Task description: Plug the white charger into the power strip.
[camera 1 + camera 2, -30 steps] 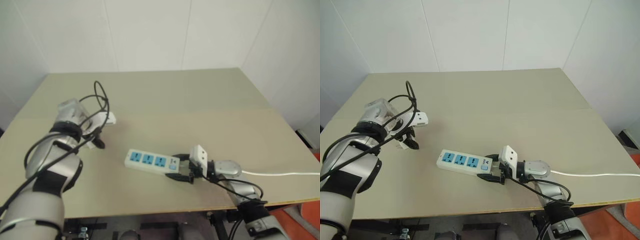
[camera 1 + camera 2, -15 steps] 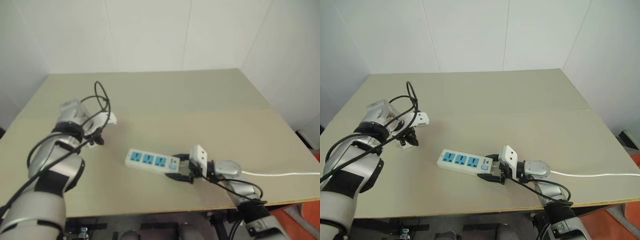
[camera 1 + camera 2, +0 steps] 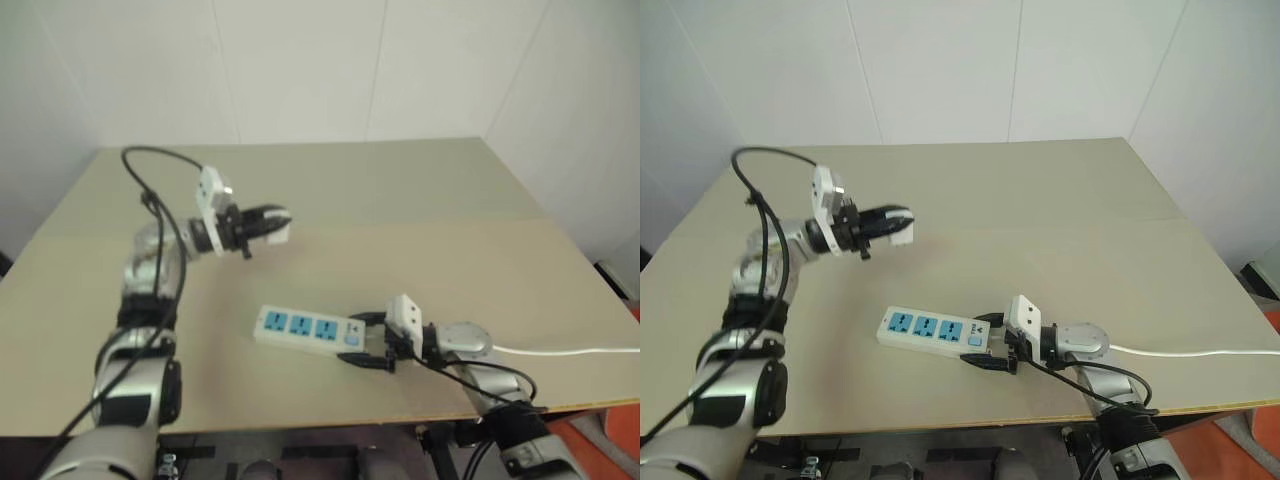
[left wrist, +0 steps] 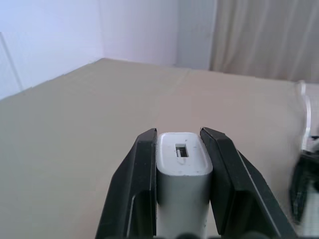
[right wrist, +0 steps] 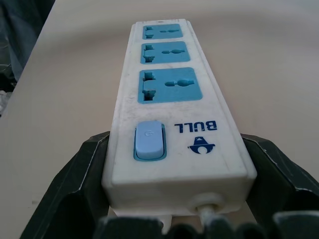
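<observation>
The left gripper (image 4: 179, 149) is clamped on the white charger (image 4: 183, 164), held above the table (image 3: 1060, 220) just left of centre, well apart from the power strip (image 3: 934, 331). The right gripper (image 5: 177, 199) pinches the strip's cable end, probably to steady it so the blue sockets (image 5: 168, 84) face up for plugging.

One white charger (image 4: 182, 169), one power strip (image 3: 933, 331), three sockets.

white charger (image 4: 182, 172): held aloft, clear of table | power strip (image 3: 933, 330): flat, three blue sockets up
</observation>
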